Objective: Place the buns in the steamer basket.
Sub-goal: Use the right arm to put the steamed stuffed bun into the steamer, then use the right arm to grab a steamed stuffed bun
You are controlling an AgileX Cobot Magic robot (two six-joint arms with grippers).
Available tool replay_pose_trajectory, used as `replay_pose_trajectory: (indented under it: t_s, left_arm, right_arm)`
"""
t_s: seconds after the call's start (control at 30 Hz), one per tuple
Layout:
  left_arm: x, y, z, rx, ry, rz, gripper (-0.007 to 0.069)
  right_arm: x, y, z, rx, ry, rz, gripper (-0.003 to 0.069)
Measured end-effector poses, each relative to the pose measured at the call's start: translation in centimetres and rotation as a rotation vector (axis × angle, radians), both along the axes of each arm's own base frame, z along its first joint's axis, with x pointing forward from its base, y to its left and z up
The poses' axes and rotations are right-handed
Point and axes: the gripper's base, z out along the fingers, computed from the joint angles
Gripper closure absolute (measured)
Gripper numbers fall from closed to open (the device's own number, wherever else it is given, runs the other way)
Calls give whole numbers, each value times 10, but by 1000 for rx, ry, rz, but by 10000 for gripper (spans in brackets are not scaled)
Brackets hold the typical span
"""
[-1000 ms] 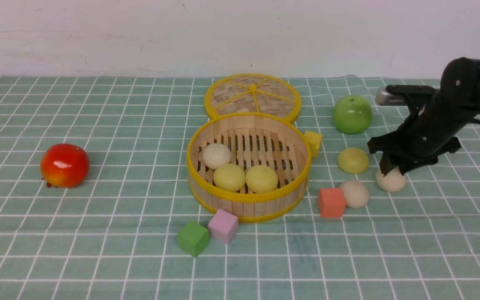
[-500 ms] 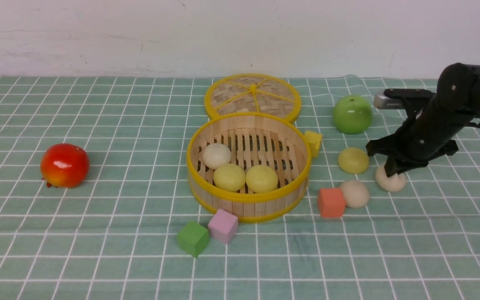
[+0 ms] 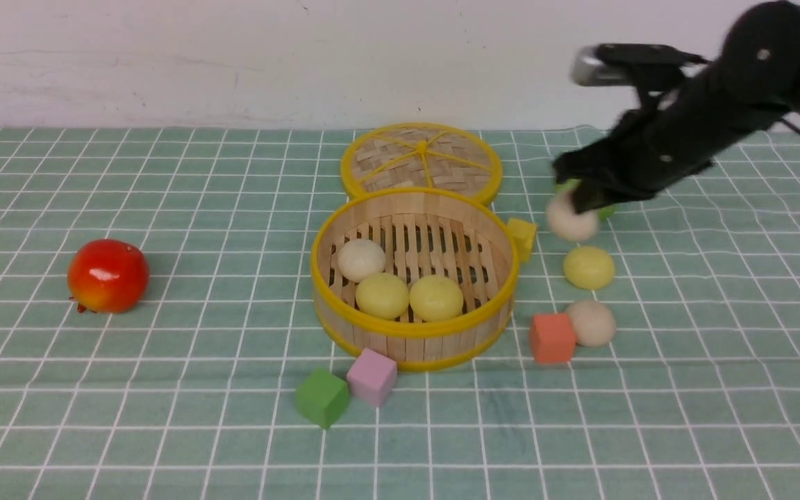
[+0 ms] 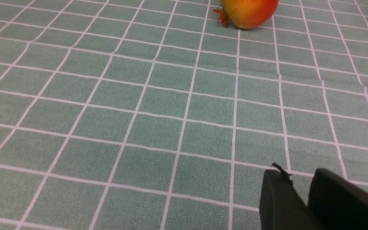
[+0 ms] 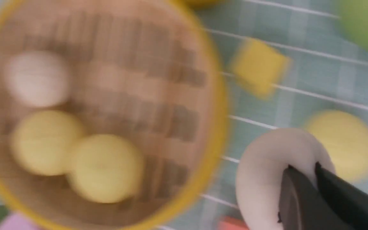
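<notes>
My right gripper [image 3: 580, 201] is shut on a cream bun [image 3: 570, 221] and holds it in the air, just right of the steamer basket [image 3: 410, 332]. The blurred right wrist view shows the same bun [image 5: 267, 172] pinched by the gripper [image 5: 302, 171] beside the basket's rim [image 5: 217, 127]. In the basket lie one cream bun [image 3: 362, 259] and two yellow buns [image 3: 381, 294] [image 3: 436, 297]. On the cloth to the right lie a yellow bun [image 3: 589, 267] and a cream bun [image 3: 591, 322]. My left gripper [image 4: 299, 179] is part open and empty above bare cloth.
The woven lid [image 3: 421, 161] lies behind the basket. A yellow cube [image 3: 523, 237] touches its right side, and an orange cube [image 3: 551, 337] sits beside the cream bun. Pink [image 3: 371, 376] and green [image 3: 321, 396] cubes are in front. A red fruit [image 3: 107, 275] is far left. The green apple [image 3: 606, 210] is mostly hidden behind my right gripper.
My right gripper has lifted the cream bun off the cloth at the right and carried it up and left toward the basket. Everything else is unmoved.
</notes>
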Motion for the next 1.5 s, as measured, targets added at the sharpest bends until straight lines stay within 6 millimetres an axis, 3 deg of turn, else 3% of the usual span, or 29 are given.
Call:
replay_pose_trajectory:
  t_s: [0.17,0.37,0.67,0.97,1.17,1.27,1.33,1.4,1.5]
  left_arm:
    - [0,0,0,0,0,0,470]
    - [0,0,0,0,0,0,462]
    - [0,0,0,0,0,0,455]
    - [0,0,0,0,0,0,441]
    - [0,0,0,0,0,0,436]
    - [0,0,0,0,0,0,433]
    - [0,0,0,0,0,0,429]
    - [0,0,0,0,0,0,428]
    - [0,0,0,0,0,0,428]
  right_arm:
    - [1,41,-19,18,-17,68,649]
    - [13,49,-57,1,25,64,649]
    - [25,52,-80,6,5,34,641]
    - [24,52,-81,2,20,39,547]
    - [23,52,-81,8,33,39,320]
    - [21,52,-78,12,39,42,258]
    - [17,49,-63,20,33,44,216]
    - [14,45,-53,24,26,43,209]
    - [4,29,-22,29,19,39,204]
